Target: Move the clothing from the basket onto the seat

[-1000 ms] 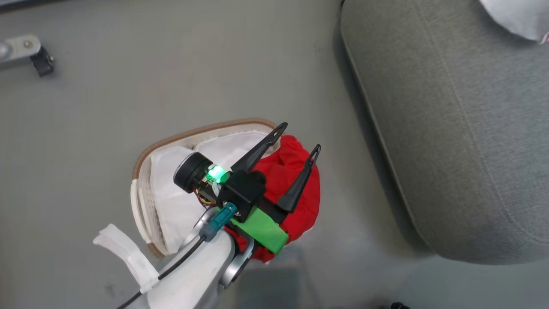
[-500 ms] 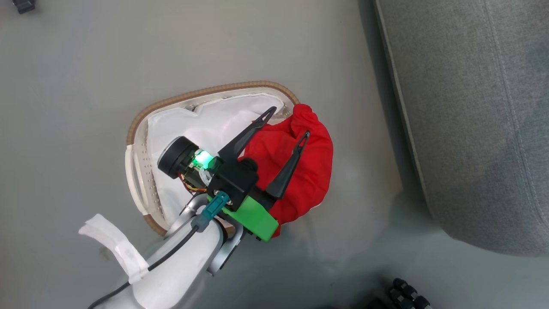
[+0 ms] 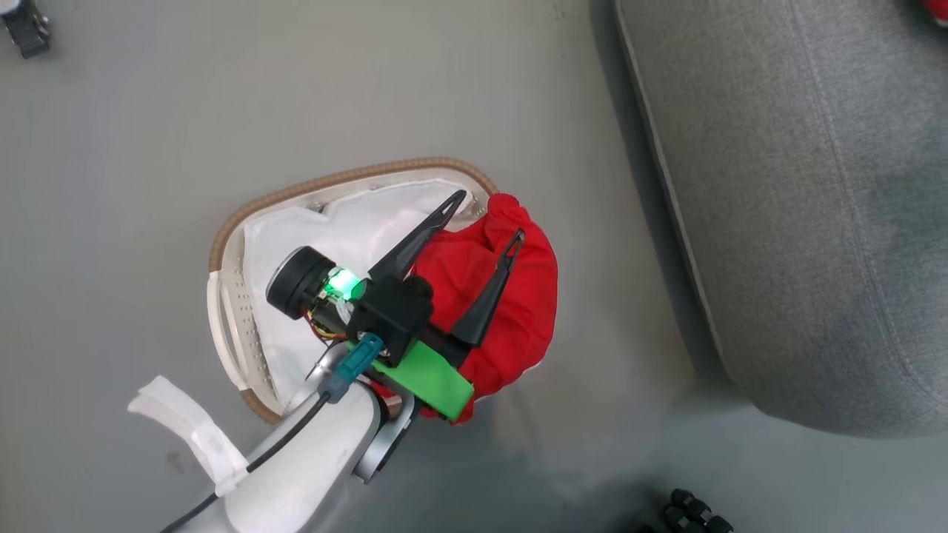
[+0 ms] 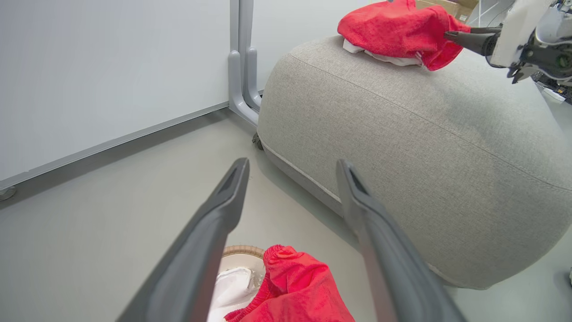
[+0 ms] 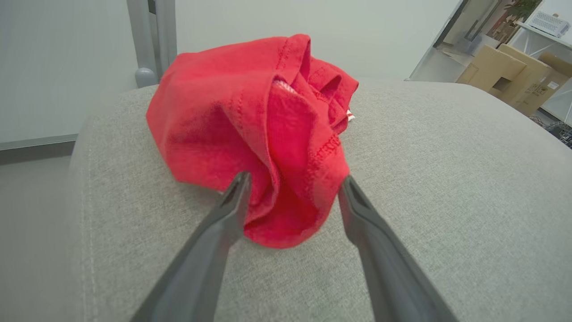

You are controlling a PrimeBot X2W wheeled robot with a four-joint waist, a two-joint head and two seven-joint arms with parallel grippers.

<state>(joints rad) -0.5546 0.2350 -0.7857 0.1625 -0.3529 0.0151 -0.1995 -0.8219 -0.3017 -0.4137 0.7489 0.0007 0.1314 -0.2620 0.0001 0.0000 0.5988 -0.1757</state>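
Note:
A red piece of clothing [image 3: 529, 296] spills over the right rim of the cream basket [image 3: 222, 244], which stands on the floor with its white liner [image 3: 296, 252] showing. My left gripper [image 3: 489, 216] hangs open just above that clothing, nothing between its fingers; the left wrist view shows the same gripper [image 4: 292, 166] over the red fabric [image 4: 295, 286]. Right of the basket stands the grey seat [image 3: 778, 185]. Another bunched red piece of clothing [image 5: 250, 112] lies on the seat [image 5: 447, 179]. My right gripper [image 5: 295, 178] is open, its fingers either side of a fold of it.
A grey stand foot [image 4: 241, 89] and a white wall panel rise behind the seat. Cardboard boxes [image 5: 505, 71] sit beyond it. Small black parts [image 3: 689, 511] lie on the floor near the head view's bottom edge, and a black caster [image 3: 26, 29] is at its top left.
The whole head picture has shifted, so the camera has moved. My left gripper stays open above the red clothing in the basket.

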